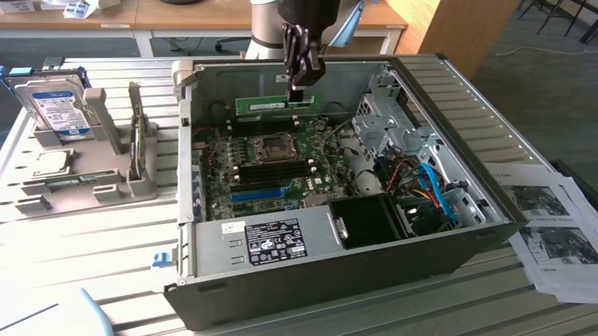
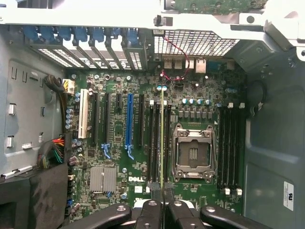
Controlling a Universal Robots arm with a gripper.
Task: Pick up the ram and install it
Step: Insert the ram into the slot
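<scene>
A pale slatted table (image 1: pixel 103 238), in an office with wooden desks behind, carries one open black-and-silver metal computer case (image 1: pixel 327 280). The case lies on its side with its green motherboard (image 1: pixel 318 185) facing up. The black two-fingered gripper (image 1: pixel 299 94) is clenched on the top edge of the ram (image 1: pixel 262 105), one long, thin green circuit-board stick. In the exterior view the stick hangs in the air above the board, at twelve o'clock from the single square, empty processor socket (image 1: pixel 274 145). In the wrist view the ram (image 2: pixel 162 133) shows edge-on, pinched in the gripper (image 2: pixel 162 207), and runs along a bank of black memory slots (image 2: pixel 155 143) beside the socket. A second bank of four slots (image 2: pixel 231 148) sits on the socket's other side. By my reading the pick-up is done and the seating is left, as the stick appears to touch no slot. At ten o'clock from the case one blue-labelled silver hard drive (image 1: pixel 56 105) stands in a grey holder (image 1: pixel 94 182), and at four o'clock lie printed paper sheets (image 1: pixel 551 224).
</scene>
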